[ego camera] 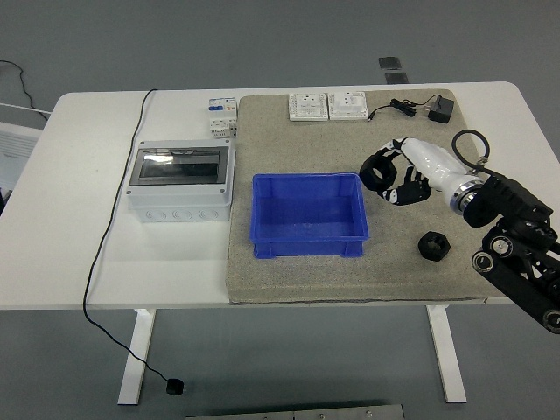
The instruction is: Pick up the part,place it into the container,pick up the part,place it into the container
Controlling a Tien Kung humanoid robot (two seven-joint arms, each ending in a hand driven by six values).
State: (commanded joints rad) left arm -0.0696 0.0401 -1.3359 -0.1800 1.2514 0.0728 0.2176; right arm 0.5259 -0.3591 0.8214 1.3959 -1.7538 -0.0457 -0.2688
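Right hand (pixel 398 179) pinches a black part (pixel 378 168) just right of the blue container (pixel 306 215); first placing underway, next calls for release above it; second part (pixel 433 246) waits

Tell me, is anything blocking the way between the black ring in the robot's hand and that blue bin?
Nothing visible does. The right hand holds the black ring just right of the blue bin, with only bare mat between them.

Bright, even overhead light, soft faint shadows, sharp focus, slight glare on the grey box's window.
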